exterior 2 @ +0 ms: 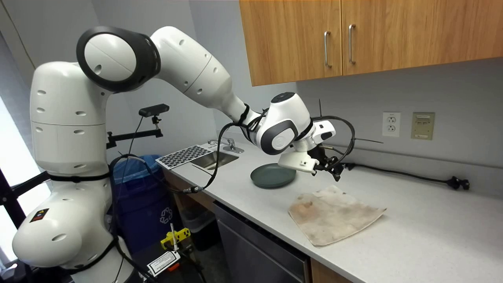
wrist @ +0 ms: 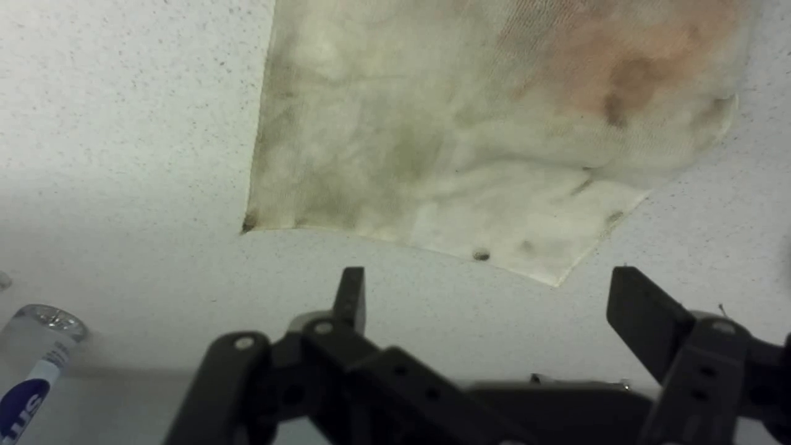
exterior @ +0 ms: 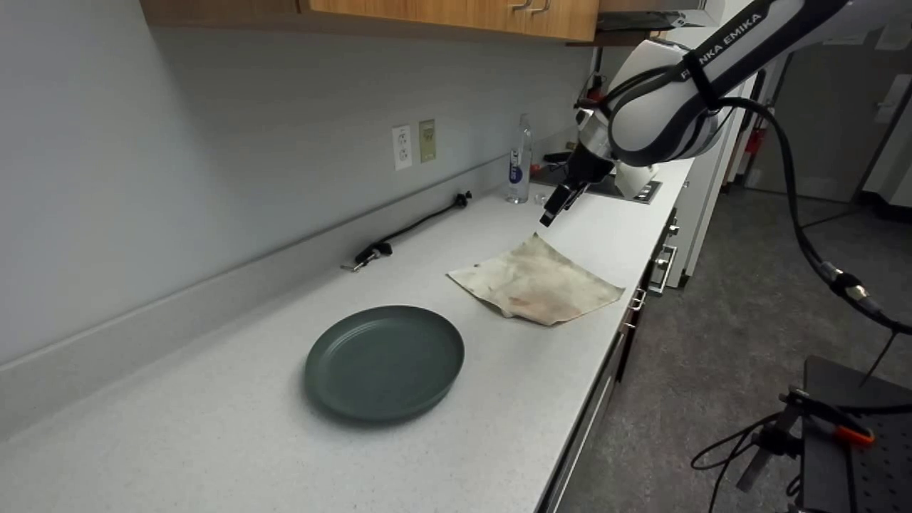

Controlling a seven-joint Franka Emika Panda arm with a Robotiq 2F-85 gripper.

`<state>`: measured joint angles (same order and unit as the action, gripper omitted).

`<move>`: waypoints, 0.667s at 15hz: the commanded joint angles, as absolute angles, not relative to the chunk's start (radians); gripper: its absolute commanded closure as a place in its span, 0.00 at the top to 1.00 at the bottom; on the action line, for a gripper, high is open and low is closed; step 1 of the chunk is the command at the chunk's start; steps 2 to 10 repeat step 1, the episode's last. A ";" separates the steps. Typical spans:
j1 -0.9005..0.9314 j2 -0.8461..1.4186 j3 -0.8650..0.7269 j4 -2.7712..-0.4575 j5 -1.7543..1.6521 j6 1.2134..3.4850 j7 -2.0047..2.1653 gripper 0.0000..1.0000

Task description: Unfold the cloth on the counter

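The unfolding looks nearly done. The cloth [exterior: 538,278] lies spread on the table [exterior: 242,442], apart from the plate [exterior: 385,363], with most of its stained face laid out to view. What seems left is tidying: the wrist view shows wrinkles by one corner and a rounded edge at the right that may be tucked under — whether a flap is really folded there, I cannot tell. If it is, it probably needs pinching and drawing outward; if not, the job may be finished.

The fingers [wrist: 642,321] stand wide apart with nothing held between them, raised above the table near the cloth's edge that faces the wall [exterior: 285,157].

As for writing, the arm [exterior: 655,128] carries "FRANKA EMIKA" in pale capitals, one letter hard to make out. The bottle [exterior: 520,164] has a dark blue label [exterior: 514,168] that seems to read "smart"; the wrist view cuts the word off. In an exterior view the blue bin [exterior 2: 141,220] bears a recycling symbol [exterior 2: 166,215], and a white tag [exterior 2: 163,262] has print too small to read.
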<state>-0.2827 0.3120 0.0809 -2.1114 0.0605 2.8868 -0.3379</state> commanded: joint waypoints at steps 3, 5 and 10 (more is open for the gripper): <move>-0.266 0.311 0.065 -2.111 0.069 2.886 -0.342 1.00; -0.266 0.311 0.065 -2.111 0.069 2.886 -0.342 1.00; -0.266 0.311 0.065 -2.111 0.069 2.886 -0.342 1.00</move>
